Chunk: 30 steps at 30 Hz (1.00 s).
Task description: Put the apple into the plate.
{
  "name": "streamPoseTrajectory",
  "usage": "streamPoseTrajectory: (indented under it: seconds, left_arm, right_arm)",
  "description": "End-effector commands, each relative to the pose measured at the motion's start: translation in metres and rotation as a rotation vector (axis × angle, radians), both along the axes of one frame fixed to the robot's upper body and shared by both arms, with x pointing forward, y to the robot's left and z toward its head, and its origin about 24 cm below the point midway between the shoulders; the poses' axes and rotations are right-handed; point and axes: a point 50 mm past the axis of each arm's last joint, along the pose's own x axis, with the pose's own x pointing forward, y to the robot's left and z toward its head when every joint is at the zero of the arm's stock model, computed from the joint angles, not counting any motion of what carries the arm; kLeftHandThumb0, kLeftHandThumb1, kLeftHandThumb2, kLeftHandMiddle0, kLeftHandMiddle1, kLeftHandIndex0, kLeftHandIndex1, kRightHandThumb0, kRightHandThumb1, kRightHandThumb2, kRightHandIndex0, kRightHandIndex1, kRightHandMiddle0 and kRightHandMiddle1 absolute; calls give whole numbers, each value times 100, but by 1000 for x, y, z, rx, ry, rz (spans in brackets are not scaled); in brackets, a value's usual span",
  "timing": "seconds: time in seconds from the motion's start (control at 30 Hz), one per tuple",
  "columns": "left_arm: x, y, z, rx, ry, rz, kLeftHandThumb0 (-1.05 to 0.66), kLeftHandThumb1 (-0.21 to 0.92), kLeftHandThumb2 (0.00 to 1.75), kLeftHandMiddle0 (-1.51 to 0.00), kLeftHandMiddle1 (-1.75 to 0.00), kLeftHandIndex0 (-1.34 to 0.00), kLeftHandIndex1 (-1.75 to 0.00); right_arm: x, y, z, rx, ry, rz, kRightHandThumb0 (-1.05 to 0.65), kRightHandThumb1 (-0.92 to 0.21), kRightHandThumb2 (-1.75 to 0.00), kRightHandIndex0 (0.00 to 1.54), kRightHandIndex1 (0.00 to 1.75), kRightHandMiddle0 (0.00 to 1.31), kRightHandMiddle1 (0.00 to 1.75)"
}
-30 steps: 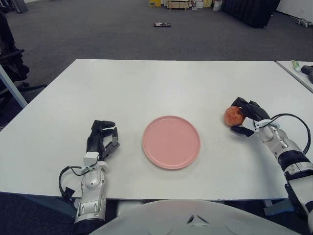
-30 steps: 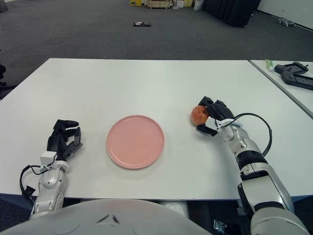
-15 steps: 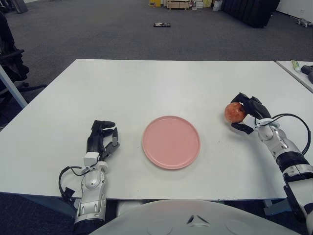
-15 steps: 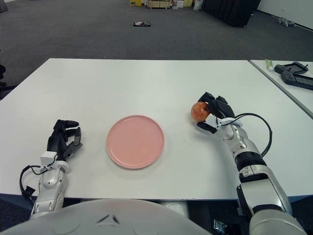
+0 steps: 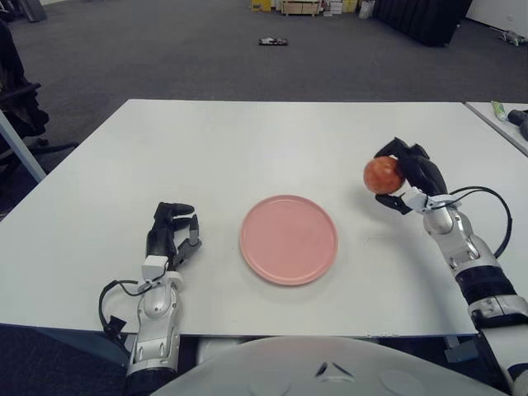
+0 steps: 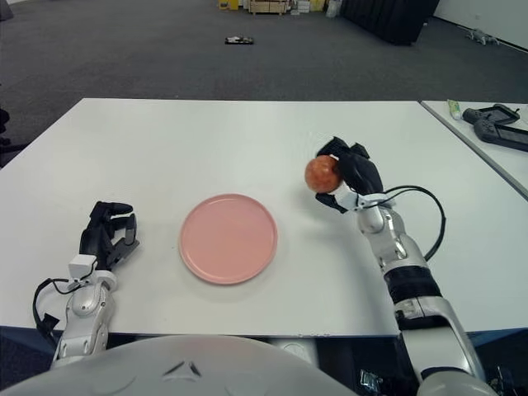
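Note:
A red-orange apple (image 5: 382,175) is held above the white table (image 5: 272,140), to the right of the pink plate (image 5: 289,239). My right hand (image 5: 406,176) is shut on the apple, its black fingers wrapped round the far and near sides. The plate is empty and lies flat near the table's front middle. My left hand (image 5: 171,233) shows to the left of the plate, fingers curled and holding nothing.
A second table (image 6: 487,124) at the far right carries a black device (image 6: 497,125) and a small tube. Grey carpet lies beyond the table, with boxes and a dark object far back.
My right hand has lifted the apple off the table and carried it up and left toward the plate. The left hand has not moved.

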Motion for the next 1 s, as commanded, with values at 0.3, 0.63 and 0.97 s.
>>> streamPoseTrajectory:
  seconds: [0.3, 0.63, 0.97]
  left_arm:
    - [4, -7, -8, -32, 28, -8, -38, 72, 81, -56, -168, -32, -175]
    - [4, -10, -8, -19, 31, 4, -38, 72, 81, -58, -165, -32, -175]
    - [4, -11, -9, -16, 41, 21, -38, 72, 81, -57, -163, -32, -175]
  right_arm:
    - [-4, 37, 36, 22, -149, 156, -1, 10, -175, 94, 175, 74, 162]
    - [-7, 82, 41, -24, -149, 374, -1, 8, -175, 93, 175, 72, 166]
    - [-6, 107, 31, -69, -97, 537, -1, 6, -175, 90, 175, 66, 174]
